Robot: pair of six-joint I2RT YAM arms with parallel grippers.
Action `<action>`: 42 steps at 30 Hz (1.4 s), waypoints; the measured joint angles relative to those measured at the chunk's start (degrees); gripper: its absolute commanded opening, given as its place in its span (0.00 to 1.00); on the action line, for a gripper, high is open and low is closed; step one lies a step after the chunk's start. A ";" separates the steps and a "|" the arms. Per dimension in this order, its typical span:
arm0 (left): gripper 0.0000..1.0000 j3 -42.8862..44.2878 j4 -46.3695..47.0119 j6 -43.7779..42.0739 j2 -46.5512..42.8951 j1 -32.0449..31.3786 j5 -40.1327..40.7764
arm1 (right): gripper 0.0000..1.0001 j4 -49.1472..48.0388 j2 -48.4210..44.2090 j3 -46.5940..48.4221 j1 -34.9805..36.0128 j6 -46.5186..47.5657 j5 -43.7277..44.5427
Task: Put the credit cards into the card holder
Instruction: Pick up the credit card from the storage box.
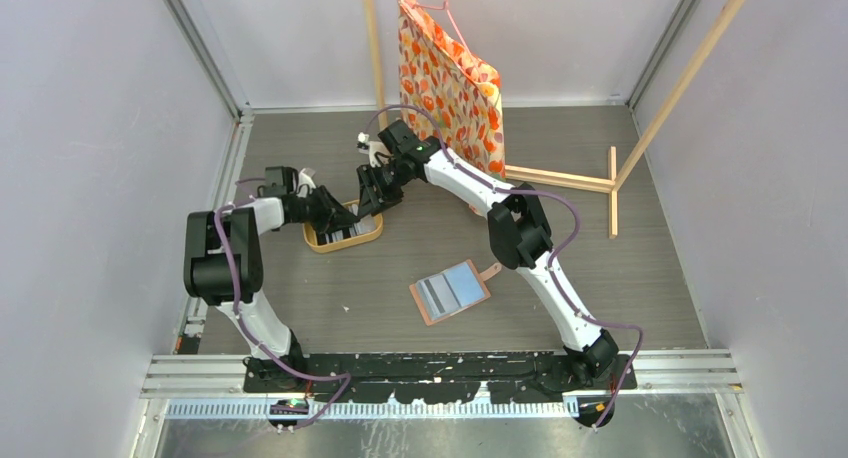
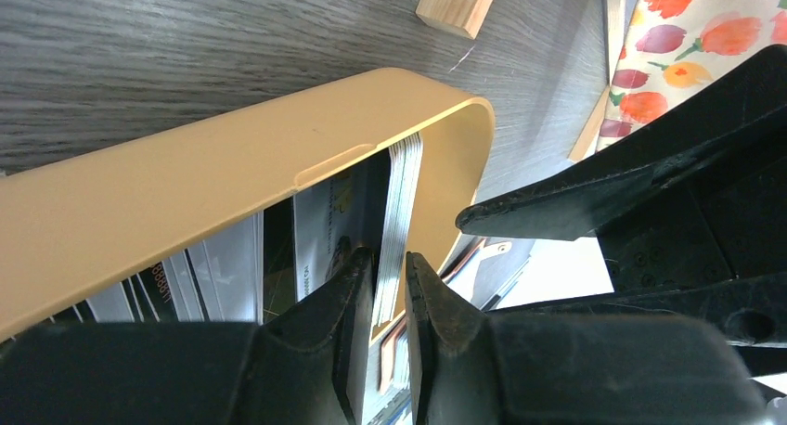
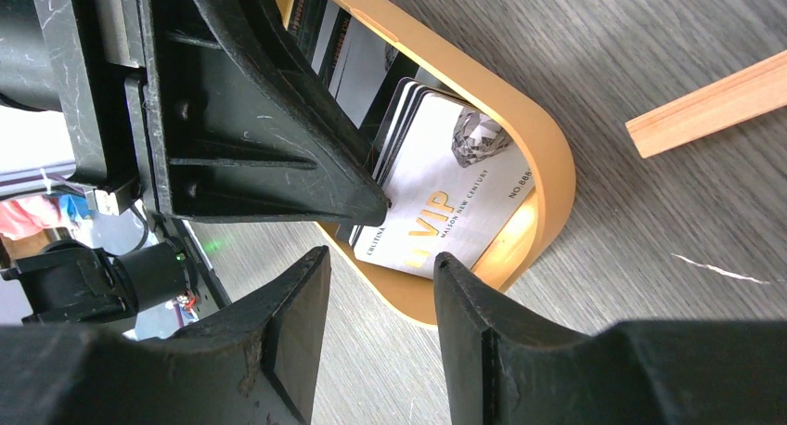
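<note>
1. The grey wood-grain table (image 1: 600, 278) carries everything. At the back a floral bag (image 1: 450, 88) hangs off a wooden frame (image 1: 560, 178), out of the play.
2. Both arms reach to the left of centre and crowd one spot: the oval yellow-rimmed tray (image 1: 320, 244).
3. The card holder (image 1: 450, 291) lies well apart from that, near the middle of the table. It is spread flat with its grey-blue slotted side up and its snap tab (image 1: 491, 271) to the right. My read is that it is laid open so a card can slide straight in.
4. The left gripper (image 2: 388, 258) comes in over the tray's long rim. Its fingers look pinched on a stack of credit cards (image 2: 399, 193) standing on edge against the curved end, where the wall props them up and gives the jaws two faces to squeeze.
5. The right gripper (image 3: 380, 258) hovers just beside that same end with jaws apart and nothing between them. I'd guess it is there to steady the tray or take a handover.
6. More cards lean on edge in the tray.
7. Writing: the top white card reads "VIP" in gold, then "MAISON NEW CENTURY" and "NO.688", with the rest hidden. Other print is too small to read.
</note>
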State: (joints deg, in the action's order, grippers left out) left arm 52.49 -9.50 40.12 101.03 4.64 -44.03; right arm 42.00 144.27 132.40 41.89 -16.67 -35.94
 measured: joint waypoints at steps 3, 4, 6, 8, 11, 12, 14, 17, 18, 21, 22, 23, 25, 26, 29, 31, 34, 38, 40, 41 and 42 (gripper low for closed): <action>0.20 -0.42 0.35 0.22 -0.17 0.17 -0.15 | 0.50 -0.07 0.00 -0.11 0.00 0.00 0.02; 0.20 -0.66 0.59 0.33 -0.24 0.28 -0.17 | 0.50 -0.13 0.00 -0.24 0.00 0.00 0.00; 0.20 -0.90 0.85 0.42 -0.37 0.44 -0.17 | 0.50 -0.15 0.00 -0.44 0.00 0.00 0.02; 0.19 -1.05 1.03 0.46 -0.52 0.57 -0.22 | 0.50 -0.13 0.00 -0.57 0.00 0.00 0.00; 0.19 -1.14 1.14 0.57 -0.76 0.70 -0.50 | 0.50 -0.17 0.00 -0.63 0.00 0.00 0.00; 0.18 -1.20 1.18 0.63 -0.87 0.74 -0.59 | 0.50 -0.17 0.00 -0.63 0.00 0.00 0.00; 0.17 -1.40 1.29 0.98 -1.09 0.79 -0.61 | 0.50 -0.17 0.00 -0.63 0.00 0.00 0.00; 0.12 -1.75 1.57 1.31 -1.44 0.90 -0.61 | 0.50 -0.17 0.00 -0.63 0.00 0.00 0.00; 0.11 -1.77 1.57 1.44 -1.53 0.94 -0.63 | 0.50 -0.17 0.00 -0.63 0.00 0.00 0.00; 0.08 -1.79 1.60 1.44 -1.66 1.11 -0.66 | 0.50 -0.17 0.00 -0.68 0.00 0.00 0.00; 0.07 -1.79 1.57 1.46 -1.66 1.14 -0.63 | 0.50 -0.20 0.00 -0.74 0.00 0.00 0.00; 0.06 -1.79 1.57 1.46 -1.66 1.16 -0.63 | 0.50 -0.20 0.00 -0.79 0.00 0.00 0.00; 0.03 -1.86 1.57 1.44 -1.68 1.18 -0.63 | 0.50 -0.20 0.00 -0.92 0.00 0.00 0.00; 0.02 -1.92 1.57 1.46 -1.73 1.22 -0.61 | 0.50 -0.17 0.00 -0.94 0.00 0.00 0.00; 0.01 -2.05 1.31 1.33 -1.84 1.55 -0.57 | 0.50 -0.20 0.00 -0.96 0.00 0.00 0.00; 0.00 -2.05 0.72 1.01 -2.03 1.86 -0.48 | 0.50 -0.20 0.00 -0.96 0.00 0.02 0.00; 0.01 -2.05 -1.11 -0.20 -2.78 2.38 0.31 | 0.50 -0.17 0.00 -0.96 0.00 0.07 0.02; 0.00 -2.05 -3.96 -1.92 -4.70 3.26 1.70 | 0.51 -0.13 0.00 -0.96 0.00 0.48 0.04; 0.00 -2.05 -5.20 -3.02 -5.84 3.69 2.40 | 0.51 -0.13 0.00 -0.98 0.00 0.83 0.02; 0.01 -2.05 -5.68 -3.32 -6.34 3.76 2.60 | 0.51 -0.11 0.00 -0.98 0.02 0.96 0.02; 0.01 -2.05 -6.08 -3.65 -6.91 3.82 2.86 | 0.51 -0.04 0.00 -1.01 0.04 1.25 0.02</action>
State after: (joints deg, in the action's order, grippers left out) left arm 50.43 -15.57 36.47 94.13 8.47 -41.17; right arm 41.95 144.27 131.39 41.93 -15.42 -35.92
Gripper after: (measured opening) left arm 0.013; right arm 0.504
